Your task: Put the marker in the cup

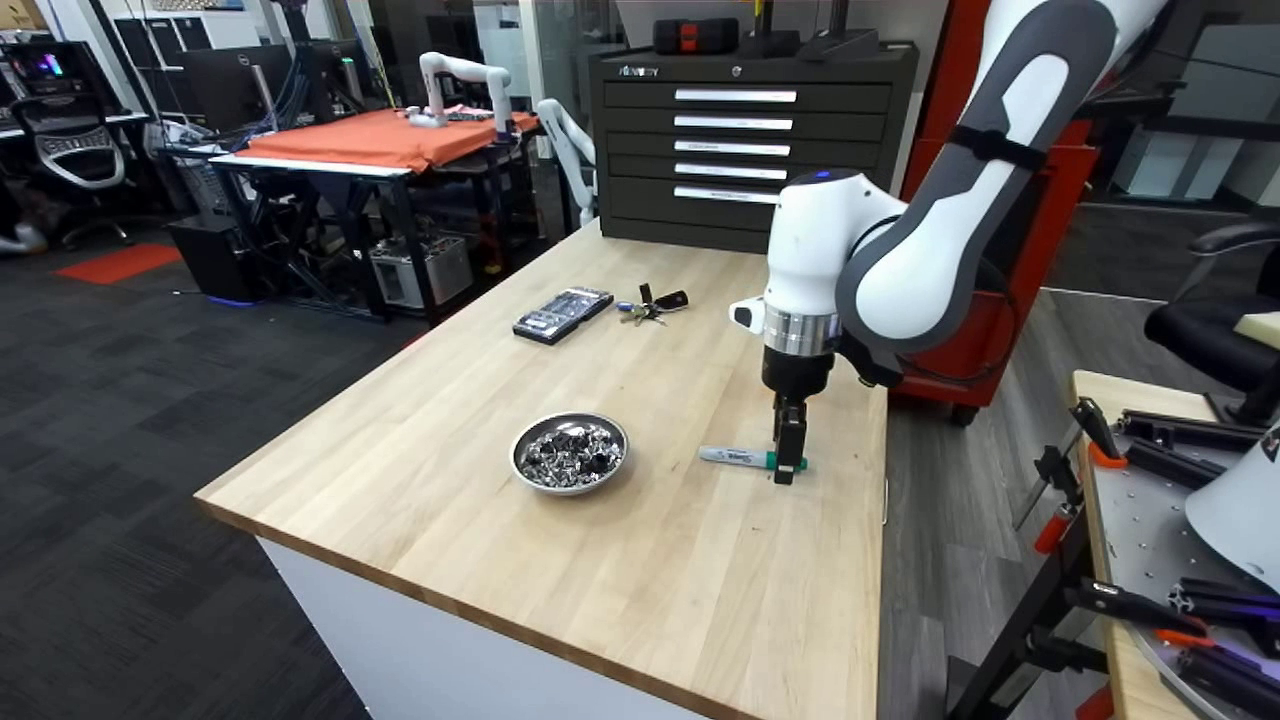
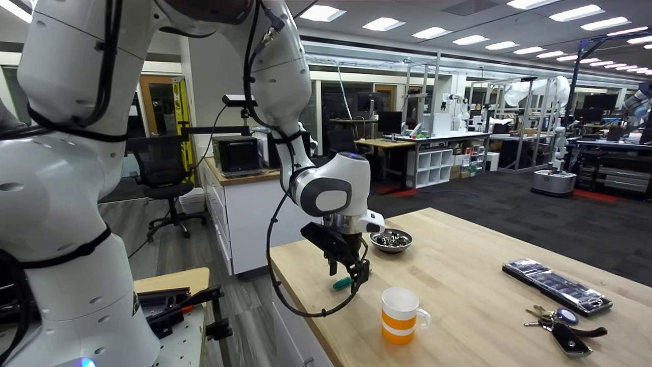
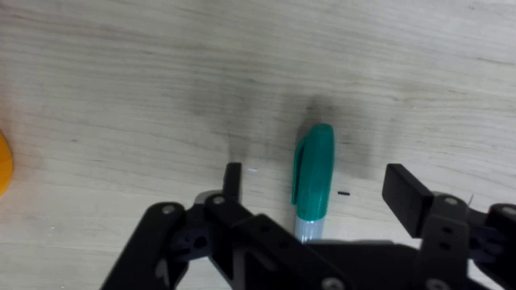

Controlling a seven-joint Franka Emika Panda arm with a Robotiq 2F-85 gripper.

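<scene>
The marker, white with a green cap, lies flat on the table; it shows in both exterior views (image 1: 733,456) (image 2: 342,283) and the wrist view (image 3: 316,173). My gripper (image 3: 314,179) is open and low over the table, with one finger on each side of the green cap and a gap on both sides. It also shows in both exterior views (image 1: 788,465) (image 2: 348,275). The orange and white cup (image 2: 400,316) stands upright beside the gripper. Its orange edge (image 3: 5,164) shows at the left of the wrist view. The lower end of the marker is hidden there.
A metal bowl (image 1: 575,489) (image 2: 391,249) of small shiny parts stands on the wooden table. A flat case (image 1: 562,315) (image 2: 555,286) and keys (image 1: 648,306) (image 2: 563,323) lie farther along. A dark tool chest (image 1: 745,150) stands at the table's end.
</scene>
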